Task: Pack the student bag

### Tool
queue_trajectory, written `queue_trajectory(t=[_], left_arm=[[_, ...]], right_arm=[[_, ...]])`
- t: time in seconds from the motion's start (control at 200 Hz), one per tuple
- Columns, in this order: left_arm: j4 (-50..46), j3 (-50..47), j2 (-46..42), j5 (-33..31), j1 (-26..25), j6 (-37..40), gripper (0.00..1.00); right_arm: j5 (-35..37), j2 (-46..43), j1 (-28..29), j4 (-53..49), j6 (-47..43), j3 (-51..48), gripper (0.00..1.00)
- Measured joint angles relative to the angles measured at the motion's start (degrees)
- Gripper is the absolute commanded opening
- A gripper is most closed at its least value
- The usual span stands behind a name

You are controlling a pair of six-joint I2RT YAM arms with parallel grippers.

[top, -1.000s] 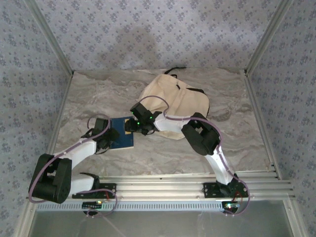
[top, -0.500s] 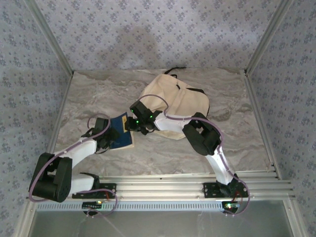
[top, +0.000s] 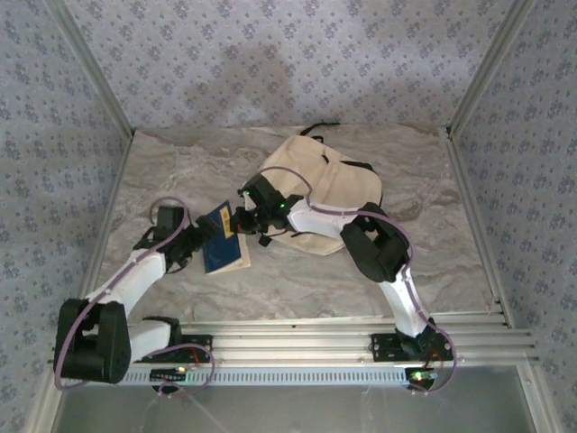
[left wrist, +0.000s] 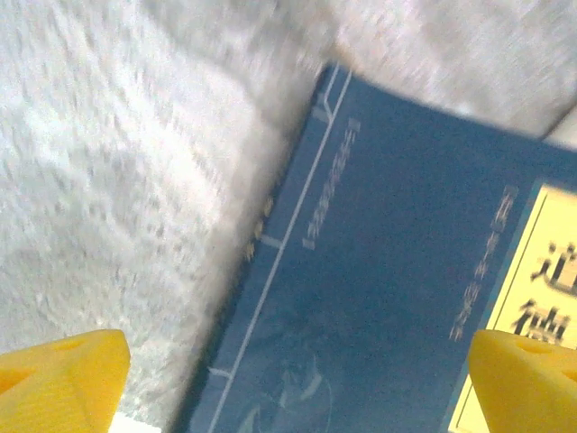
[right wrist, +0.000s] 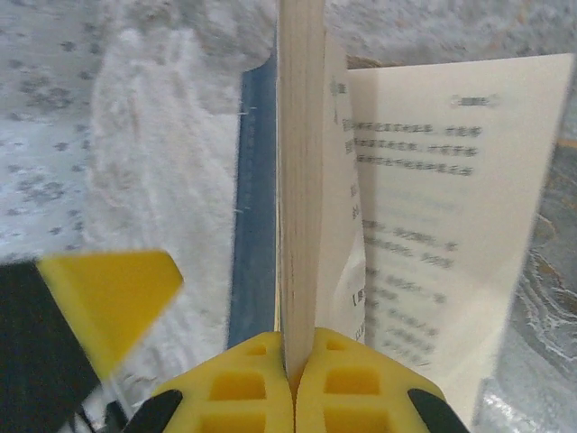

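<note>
You'll see a blue book (top: 224, 242) tilted up off the marbled table (top: 162, 171), its pages parted. The yellow cover label (left wrist: 545, 271) seems to carry Chinese print, but it is blurred.

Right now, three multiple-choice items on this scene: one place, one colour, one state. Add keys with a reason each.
1. Where is the book relative to the student bag?
A. Inside it
B. Lying on top of it
C. Outside it, to its left in the top view

2. What colour is the book's cover?
A. Red
B. Blue
C. Green

3. What is the right gripper doing?
A. Hanging wide open above the bag
B. Shut on the book
C. Shut on a bag strap

Answers:
1 C: in the top view, the book sits clear of the cream fabric, on its left.
2 B: the left wrist view shows a dark blue cover with a yellow panel at one edge.
3 B: the right wrist view shows the yellow fingers pressed together on the edge of the pages.
</note>
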Motion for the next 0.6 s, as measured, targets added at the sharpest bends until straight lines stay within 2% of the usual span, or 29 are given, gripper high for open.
queue_trajectory(t=[0.2,0.36,0.505,0.6], left_arm=[[3.04,3.17,-2.38,7.69,5.51,2.05,0.99],[7.67,4.46,-2.38,14.43,5.81,1.95,0.99],[14.38,4.44,-2.38,19.91,5.62,-1.31,0.98],[20.17,3.67,-2.38,22.16,4.83,-4.37,0.91]], right_arm=[[-6.58,-5.68,-3.63,1.9,0.13,-0.55,0.0],[-10.78,-10.69,-6.64,5.38,1.14,-2.71,0.0],[-13.88,-12.59,-8.92,10.6,3.78,-5.11,0.0],[-14.93,-12.57,-9.46,13.46,5.53,-6.45,0.0]])
